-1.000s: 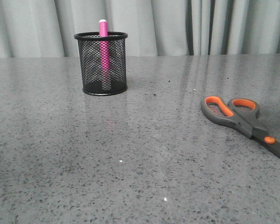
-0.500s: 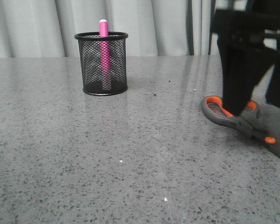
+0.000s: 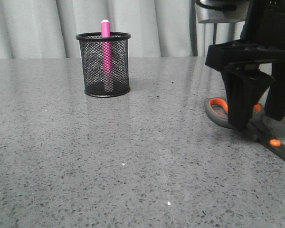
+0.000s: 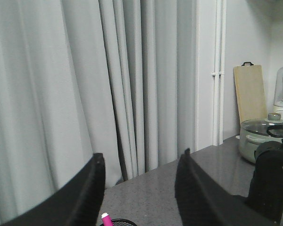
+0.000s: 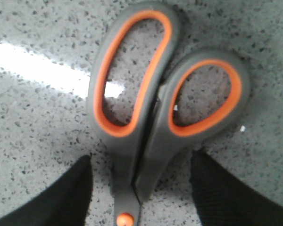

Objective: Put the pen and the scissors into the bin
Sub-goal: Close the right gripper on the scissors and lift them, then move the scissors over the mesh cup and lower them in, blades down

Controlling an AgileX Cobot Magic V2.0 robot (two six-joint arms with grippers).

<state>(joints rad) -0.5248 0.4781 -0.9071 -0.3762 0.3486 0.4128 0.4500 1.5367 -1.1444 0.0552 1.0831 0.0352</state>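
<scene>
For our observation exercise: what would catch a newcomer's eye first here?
The open black right gripper looms at the table's right, straddling the grey scissors with orange-lined loops that lie flat. Far left, a bright pink pen stands in the black wire-mesh cup.

No legible text or markings anywhere.

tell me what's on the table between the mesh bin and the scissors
Nothing: in the front view only bare grey table lies between the bin and the scissors. The right hand stands open over the scissors' handles.
</scene>
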